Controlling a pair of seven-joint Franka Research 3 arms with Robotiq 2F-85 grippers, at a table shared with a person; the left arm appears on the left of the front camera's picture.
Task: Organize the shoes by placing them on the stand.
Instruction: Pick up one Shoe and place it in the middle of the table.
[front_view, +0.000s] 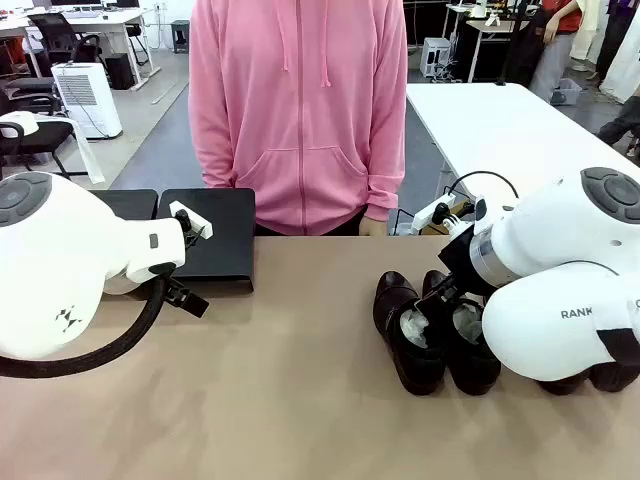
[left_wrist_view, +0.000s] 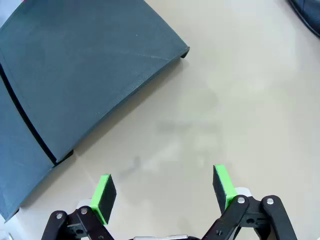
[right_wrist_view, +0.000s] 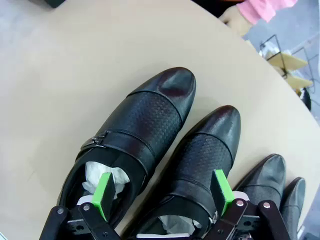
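Tan tabletop, smooth and bare across the middle, and we're looking over it at a person in a pink hoodie standing at the far edge. Behind them it's an open office: a white table on the right, black chairs far left, a white boxy unit on the floor.

Now the count. We make it four shoes, black and glossy, all lying on the tabletop on the robot's right side. Two sit side by side up front with white paper stuffed inside (buckled straps across the tops), and two more lie just beside them, partly hidden. Then the stand: two flat black platforms, edge to edge at the table's far left, well apart from the shoes.

The left gripper hangs over bare table near the stand's corner, fingers wide apart. The right gripper hovers above the front pair's openings, fingers spread too, holding nothing.
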